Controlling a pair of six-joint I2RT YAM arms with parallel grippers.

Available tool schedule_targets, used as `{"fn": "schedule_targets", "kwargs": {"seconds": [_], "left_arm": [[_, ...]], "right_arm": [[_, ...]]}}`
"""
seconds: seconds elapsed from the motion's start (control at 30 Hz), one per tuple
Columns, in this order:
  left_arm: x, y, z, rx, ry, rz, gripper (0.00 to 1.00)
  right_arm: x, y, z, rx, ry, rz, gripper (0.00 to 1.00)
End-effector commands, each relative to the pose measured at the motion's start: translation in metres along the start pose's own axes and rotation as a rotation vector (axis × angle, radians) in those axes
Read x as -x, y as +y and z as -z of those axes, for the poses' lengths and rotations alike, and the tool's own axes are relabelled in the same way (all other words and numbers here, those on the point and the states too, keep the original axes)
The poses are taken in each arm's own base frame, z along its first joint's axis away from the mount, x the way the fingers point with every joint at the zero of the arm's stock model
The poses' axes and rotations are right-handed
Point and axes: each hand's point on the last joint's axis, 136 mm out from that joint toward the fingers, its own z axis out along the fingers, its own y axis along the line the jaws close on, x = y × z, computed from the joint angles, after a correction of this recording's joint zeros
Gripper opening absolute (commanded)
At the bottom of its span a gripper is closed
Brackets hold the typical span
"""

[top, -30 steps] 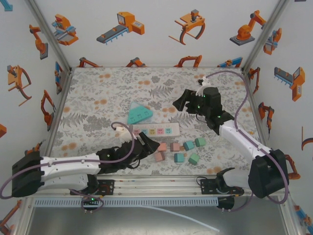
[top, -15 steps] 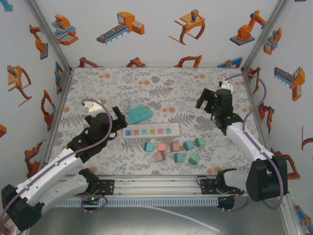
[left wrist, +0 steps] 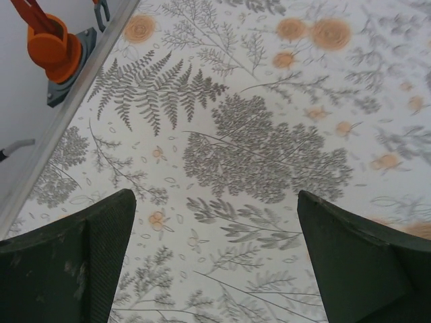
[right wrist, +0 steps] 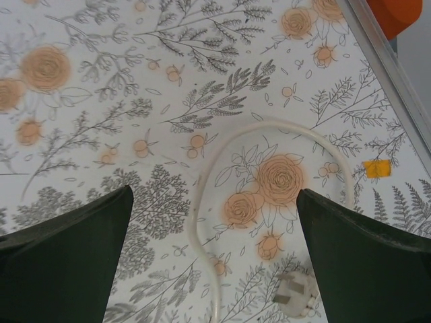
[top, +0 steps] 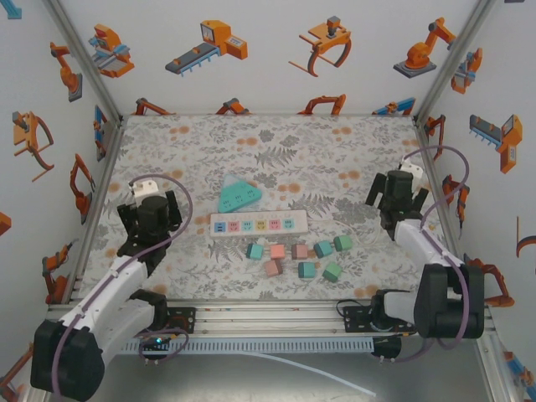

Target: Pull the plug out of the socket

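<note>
The white power strip (top: 258, 224) lies flat mid-table, with nothing plugged into its coloured sockets. A white plug (right wrist: 296, 296) rests on the mat with its prongs up, low between my right fingers, and its white cable (right wrist: 202, 202) loops around it. My right gripper (right wrist: 215, 195) hangs open above the plug and cable without touching them; it stands by the right wall (top: 394, 194). My left gripper (left wrist: 215, 198) is open over bare floral mat, at the table's left side (top: 151, 216).
A teal triangular socket block (top: 237, 195) lies behind the strip. Several pink and teal cubes (top: 300, 255) sit in front of it. The left wall's metal rail (left wrist: 60, 114) runs close to my left gripper. The right wall rail (right wrist: 384, 60) is near the right gripper.
Both arms have drawn back from the middle. The left gripper swung from in front of the strip to the left side. The right gripper moved to the right wall.
</note>
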Motion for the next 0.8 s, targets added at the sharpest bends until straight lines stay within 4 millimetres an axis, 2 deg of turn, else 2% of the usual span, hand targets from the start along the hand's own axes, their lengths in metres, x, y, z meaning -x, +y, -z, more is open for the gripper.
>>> {"fn": "schedule_targets", "kwargs": {"seconds": [0.0,0.13,0.23,0.33,0.37,0.4,0.53,0.63,0.7,0.77], "left_arm": [[0.007,-0.004,-0.006,-0.03,-0.076,-0.111,0.97],[-0.008,-0.002,-0.019,-0.052,-0.064,-0.091,0.97],[-0.013,-0.003,-0.031,-0.084,-0.08,-0.028,0.97],[-0.009,-0.007,-0.043,-0.104,-0.083,-0.003,0.97],[-0.006,-0.007,-0.048,-0.105,-0.096,0.018,0.97],[-0.004,-0.008,-0.051,-0.111,-0.1,0.032,0.97],[0.003,-0.019,-0.073,-0.154,-0.089,0.052,0.97],[0.002,-0.025,-0.09,-0.193,-0.019,0.083,0.97],[-0.003,-0.029,-0.098,-0.218,-0.02,0.118,0.97],[-0.019,-0.045,-0.104,-0.288,-0.022,0.09,0.97]], "right_arm": [[0.005,0.005,-0.014,0.014,-0.062,0.008,1.0],[0.003,0.027,-0.028,0.125,-0.129,0.009,1.0],[0.011,0.038,-0.03,0.178,-0.185,0.076,0.99],[-0.008,0.048,-0.031,0.255,-0.253,0.092,0.99],[-0.007,0.052,-0.028,0.285,-0.286,0.103,0.99],[-0.012,0.052,-0.028,0.285,-0.255,0.105,0.99],[-0.01,0.053,-0.03,0.287,-0.256,0.108,0.99],[-0.01,0.047,-0.032,0.253,-0.257,0.093,0.99],[-0.01,0.047,-0.032,0.252,-0.256,0.093,0.99],[-0.01,0.048,-0.032,0.254,-0.256,0.093,0.99]]}}
